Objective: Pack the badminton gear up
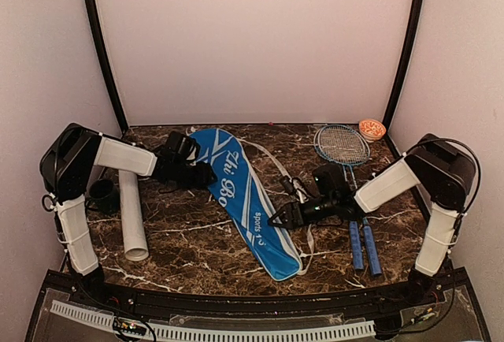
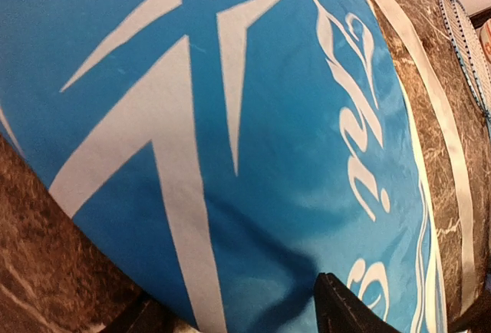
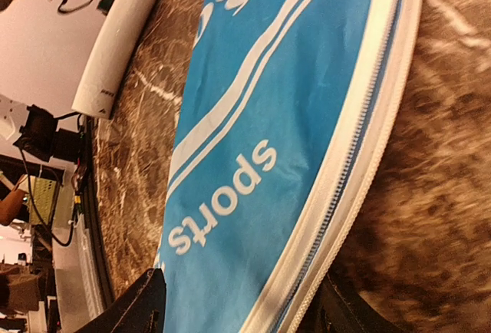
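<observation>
The blue racket cover (image 1: 244,200) with white lettering lies diagonally mid-table, its white strap (image 1: 276,165) trailing on the right. My left gripper (image 1: 206,175) is open at the cover's upper left edge; in the left wrist view (image 2: 238,325) the cover (image 2: 253,141) fills the frame between its fingers. My right gripper (image 1: 277,220) is open at the cover's right edge; in the right wrist view (image 3: 238,325) its fingers straddle the zipper edge (image 3: 345,187). Two blue-handled rackets (image 1: 350,184) lie at the right. The long white tube (image 1: 132,216) lies at the left. No shuttlecocks show.
A small black cup (image 1: 102,194) stands left of the tube, under my left arm. A small orange-patterned bowl (image 1: 372,128) sits at the back right corner. White walls close in the table on three sides.
</observation>
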Robot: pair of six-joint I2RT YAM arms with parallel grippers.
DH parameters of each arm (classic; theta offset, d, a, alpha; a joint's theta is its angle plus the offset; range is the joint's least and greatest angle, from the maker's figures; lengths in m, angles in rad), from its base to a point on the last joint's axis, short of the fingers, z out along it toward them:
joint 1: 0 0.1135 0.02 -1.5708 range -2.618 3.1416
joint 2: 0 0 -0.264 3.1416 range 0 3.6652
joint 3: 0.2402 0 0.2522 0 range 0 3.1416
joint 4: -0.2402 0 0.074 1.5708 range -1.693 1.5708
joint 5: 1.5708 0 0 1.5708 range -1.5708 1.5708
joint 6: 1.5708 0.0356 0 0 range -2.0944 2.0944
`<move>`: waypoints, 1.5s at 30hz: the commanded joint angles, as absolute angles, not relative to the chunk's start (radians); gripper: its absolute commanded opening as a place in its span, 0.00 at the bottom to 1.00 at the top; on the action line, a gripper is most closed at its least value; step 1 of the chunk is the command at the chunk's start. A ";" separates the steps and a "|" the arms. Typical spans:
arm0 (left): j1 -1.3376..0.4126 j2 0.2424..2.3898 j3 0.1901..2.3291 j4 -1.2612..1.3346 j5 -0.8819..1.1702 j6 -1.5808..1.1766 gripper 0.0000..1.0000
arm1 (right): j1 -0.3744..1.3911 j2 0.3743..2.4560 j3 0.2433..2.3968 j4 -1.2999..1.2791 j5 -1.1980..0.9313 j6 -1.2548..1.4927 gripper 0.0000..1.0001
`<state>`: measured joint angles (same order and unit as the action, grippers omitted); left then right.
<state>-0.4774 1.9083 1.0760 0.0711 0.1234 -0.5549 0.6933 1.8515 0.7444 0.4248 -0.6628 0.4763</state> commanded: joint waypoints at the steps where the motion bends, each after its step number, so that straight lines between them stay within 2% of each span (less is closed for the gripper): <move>1: -0.448 1.956 1.176 -0.016 0.152 -0.483 0.64 | 0.804 1.835 0.662 0.540 -0.662 0.632 0.66; 5: -0.441 1.985 1.236 -0.054 0.174 -0.442 0.64 | 0.877 1.817 0.658 0.594 -0.636 0.687 0.66; 12: -0.441 1.962 1.210 0.031 0.319 -0.386 0.65 | 0.882 1.761 0.675 0.575 -0.619 0.677 0.67; 18: -0.443 2.039 1.316 -0.008 0.411 -0.375 0.63 | 0.886 1.857 0.734 0.595 -0.651 0.689 0.66; 23: -0.443 2.050 1.358 -0.072 0.365 -0.338 0.63 | 0.921 1.904 0.771 0.619 -0.653 0.706 0.66; 27: -0.442 1.979 1.332 -0.098 0.283 -0.336 0.63 | 0.930 1.887 0.778 0.605 -0.638 0.701 0.66; 33: -0.443 1.721 1.190 -0.100 0.097 -0.334 0.63 | 0.904 1.687 0.718 0.440 -0.500 0.613 0.67; 42: -0.458 1.507 1.088 -0.129 0.066 -0.287 0.64 | 0.679 1.308 0.712 0.000 -0.158 0.547 0.78; 45: -0.467 1.490 1.071 -0.119 0.089 -0.292 0.64 | 0.552 1.236 0.692 -0.060 -0.146 0.539 0.71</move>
<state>-0.4526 1.5051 1.1149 -0.1005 0.0875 -0.3122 0.6605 1.3029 0.6998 0.1242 -0.2653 0.5785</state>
